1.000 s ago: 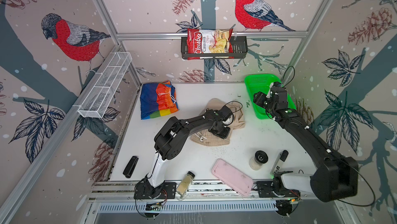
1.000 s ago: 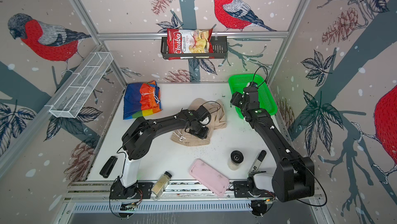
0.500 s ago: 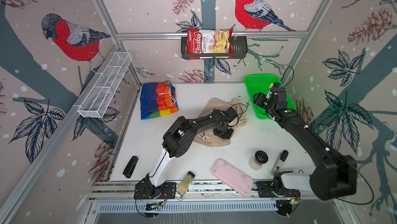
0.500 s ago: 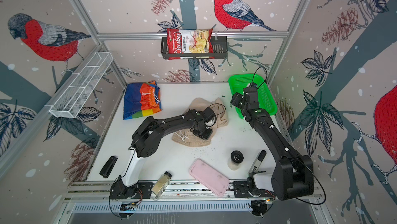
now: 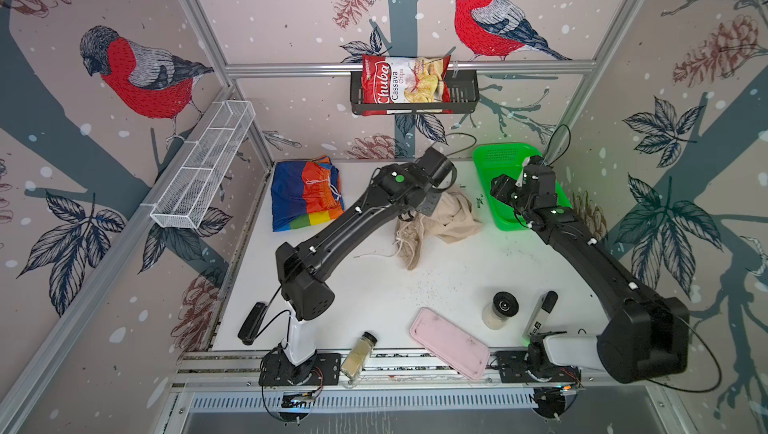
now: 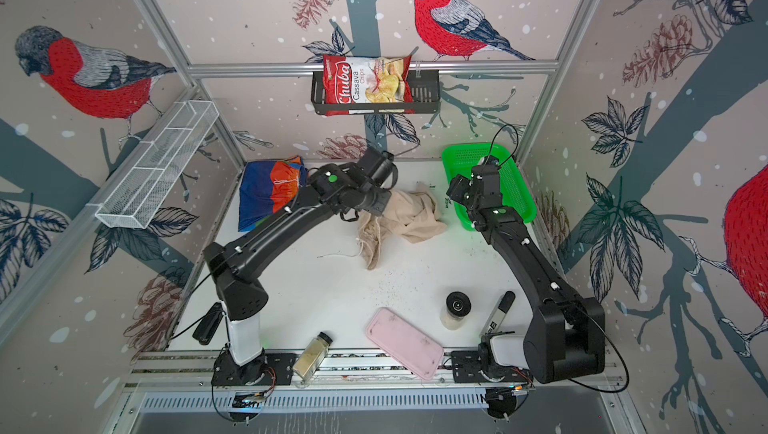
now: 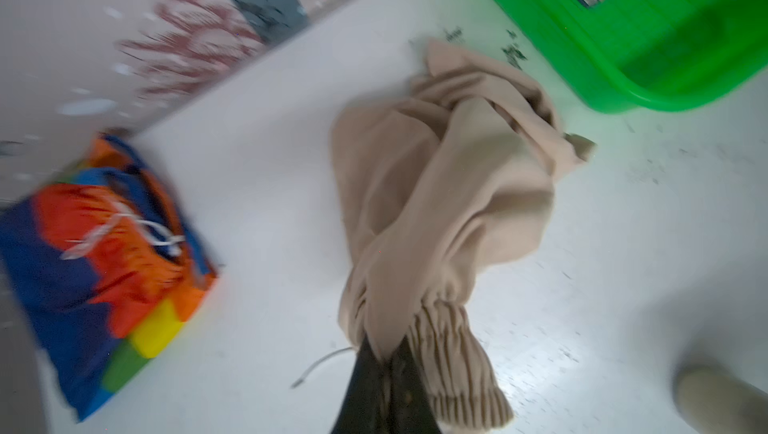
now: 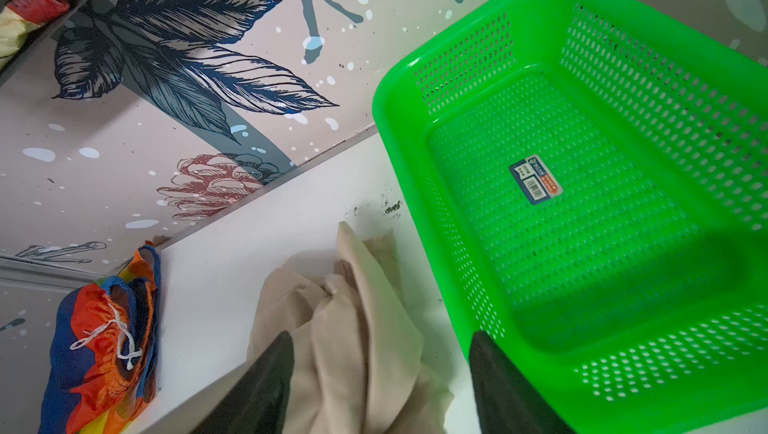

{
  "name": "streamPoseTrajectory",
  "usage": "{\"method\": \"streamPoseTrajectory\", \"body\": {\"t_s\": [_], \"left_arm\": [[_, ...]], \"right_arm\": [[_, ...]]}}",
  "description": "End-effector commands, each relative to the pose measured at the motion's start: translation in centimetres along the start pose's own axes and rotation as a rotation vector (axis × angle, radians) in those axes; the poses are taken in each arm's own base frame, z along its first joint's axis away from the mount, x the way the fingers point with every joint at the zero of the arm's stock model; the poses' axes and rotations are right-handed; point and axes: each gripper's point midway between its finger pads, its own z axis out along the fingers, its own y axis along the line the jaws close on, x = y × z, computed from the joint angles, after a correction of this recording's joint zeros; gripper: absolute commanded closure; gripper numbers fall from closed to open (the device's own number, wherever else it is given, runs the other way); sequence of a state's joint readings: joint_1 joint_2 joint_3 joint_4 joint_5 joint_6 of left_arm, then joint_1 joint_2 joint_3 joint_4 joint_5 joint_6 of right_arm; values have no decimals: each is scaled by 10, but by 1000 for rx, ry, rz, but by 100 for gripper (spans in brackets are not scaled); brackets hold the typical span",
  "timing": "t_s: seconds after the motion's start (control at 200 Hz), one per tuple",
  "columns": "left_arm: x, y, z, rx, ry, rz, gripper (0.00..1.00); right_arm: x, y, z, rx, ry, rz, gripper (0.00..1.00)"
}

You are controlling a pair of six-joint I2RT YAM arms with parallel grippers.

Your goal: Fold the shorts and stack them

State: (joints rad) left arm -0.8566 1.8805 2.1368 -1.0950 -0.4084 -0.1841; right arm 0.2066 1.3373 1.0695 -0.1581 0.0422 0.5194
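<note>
Pinching the gathered waistband of the beige shorts [image 7: 436, 186], my left end effector [image 7: 384, 355] is clamped shut on the fabric. The garment stretches away from it in a twisted bunch, with its far end resting on the tabletop [image 5: 374, 286] just beside the green basket [image 8: 386, 120]. I read the waistband grip as deliberate. The elastic edge is the firmest part to hold, and lifting from there should let the legs fall free instead of staying knotted.

My right end effector [image 8: 382, 336] has its jaws spread and nothing between them. It hovers over the basket's near rim, right next to the bunched cloth. That looks like a waiting post from which it could take a second corner, so the two arms can spread the shorts flat.

In a top view the rainbow shorts [image 5: 305, 195] lie in a compact rectangle at the back left of the tabletop, well apart from the beige pair, with the white drawstring on top. I take them as the base of the stack. The beige pair is not yet folded.
</note>
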Motion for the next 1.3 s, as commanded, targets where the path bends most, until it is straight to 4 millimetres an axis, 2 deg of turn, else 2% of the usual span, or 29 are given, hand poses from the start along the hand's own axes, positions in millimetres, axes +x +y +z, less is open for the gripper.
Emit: {"method": "streamPoseTrajectory", "body": {"t_s": [0.0,0.13,0.25,0.35,0.54,0.625,0.68,0.755,0.795,0.86,0.886,0.956,1.021,1.116,1.196,1.291], "left_arm": [[-14,56,-25,-231,-76,48,100],[-39,82,-45,-257,-198,13,100],[-73,87,-68,-229,-347,-2,100],[-103,81,-88,-172,-470,12,100],[-150,64,-122,-52,-625,67,100],[-164,54,-140,13,-708,98,100],[-169,51,-151,38,-751,120,100],[-170,51,-160,49,-791,144,100],[-169,53,-162,45,-802,153,100],[-165,56,-162,43,-815,171,100],[-164,61,-167,35,-829,167,100],[-157,71,-164,39,-835,165,100],[-152,83,-165,89,-852,150,100],[-140,100,-168,219,-874,140,100],[-131,110,-174,324,-897,141,100],[-125,122,-182,388,-937,127,100]], "right_arm": [[-8,22,3,-115,-22,-35,31],[8,45,11,-212,24,-66,30],[37,71,18,-258,48,-119,30],[80,106,29,-319,101,-151,30],[190,176,55,-443,289,-158,37],[222,199,54,-511,355,-164,40],[229,206,49,-541,365,-174,42],[216,201,35,-563,311,-164,43],[200,191,24,-565,261,-147,42],[177,167,10,-540,199,-124,41],[169,156,5,-523,179,-115,40],[144,126,-9,-468,120,-97,38],[122,98,-21,-420,71,-84,35],[80,71,-47,-383,-41,-81,25],[47,57,-66,-344,-147,-87,15],[17,53,-86,-352,-241,-99,9]]}}
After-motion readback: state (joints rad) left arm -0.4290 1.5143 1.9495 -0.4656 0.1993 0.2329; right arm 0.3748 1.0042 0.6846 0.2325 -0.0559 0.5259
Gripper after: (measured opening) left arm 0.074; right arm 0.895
